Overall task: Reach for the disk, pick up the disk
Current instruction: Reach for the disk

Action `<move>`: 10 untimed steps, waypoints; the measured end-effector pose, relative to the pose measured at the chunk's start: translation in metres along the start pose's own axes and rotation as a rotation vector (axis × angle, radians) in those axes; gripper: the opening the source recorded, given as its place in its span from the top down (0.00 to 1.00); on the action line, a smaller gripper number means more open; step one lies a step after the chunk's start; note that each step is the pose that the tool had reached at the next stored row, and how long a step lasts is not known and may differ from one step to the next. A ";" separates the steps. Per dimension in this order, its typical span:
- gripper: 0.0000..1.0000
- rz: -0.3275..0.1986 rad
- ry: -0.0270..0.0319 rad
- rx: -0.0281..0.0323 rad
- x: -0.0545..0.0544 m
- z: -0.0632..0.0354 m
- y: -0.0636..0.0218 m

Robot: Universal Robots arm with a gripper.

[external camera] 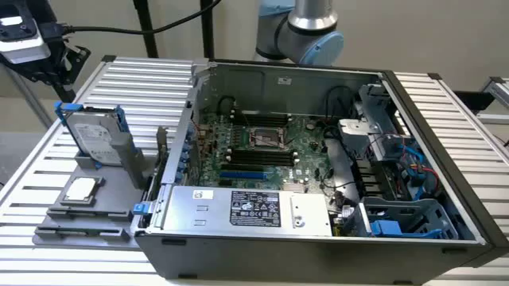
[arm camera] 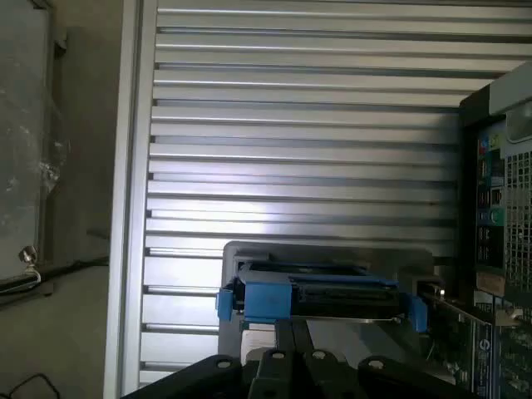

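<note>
Exterior view: disk (external camera: 94, 136) upright in grey stand (external camera: 80, 231), just below gripper (external camera: 59, 88); open computer case (external camera: 318, 167) off to gripper's side. Count — one disk, one stand, one small chip (external camera: 82, 189), one case.
Wrist view: fingers (arm camera: 283, 349) pressed together, holding nothing; disk's blue-railed top edge close ahead of tips.
Risk, as judged: closed fingers cannot straddle disk — would strike edge, tip it in stand.

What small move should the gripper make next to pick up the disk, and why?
Probably open the gripper: its jaws look shut, not touching the disk, which stands upright in its grey holder. Shut jaws could not straddle its top edge.
</note>
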State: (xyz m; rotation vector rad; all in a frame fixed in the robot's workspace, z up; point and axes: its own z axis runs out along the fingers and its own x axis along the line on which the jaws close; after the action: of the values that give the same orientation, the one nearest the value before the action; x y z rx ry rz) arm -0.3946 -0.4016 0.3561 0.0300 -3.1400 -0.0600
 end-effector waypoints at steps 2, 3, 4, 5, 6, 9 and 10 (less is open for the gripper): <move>0.89 0.000 0.0000 0.0000 0.000 0.0000 0.0000; 0.89 0.000 0.0000 0.0000 0.000 0.0000 0.0000; 0.89 0.000 0.0000 0.0000 0.000 0.0000 0.0000; 0.89 0.000 0.0000 0.0000 0.000 0.0000 0.0000; 0.89 0.000 0.0000 -0.0001 0.000 0.0000 0.0000; 0.89 0.000 0.0000 0.0000 0.000 0.0000 0.0000; 0.89 0.000 0.0000 -0.0001 0.000 0.0000 0.0000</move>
State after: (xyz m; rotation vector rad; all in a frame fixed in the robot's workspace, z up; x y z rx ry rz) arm -0.3946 -0.4016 0.3561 0.0301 -3.1400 -0.0600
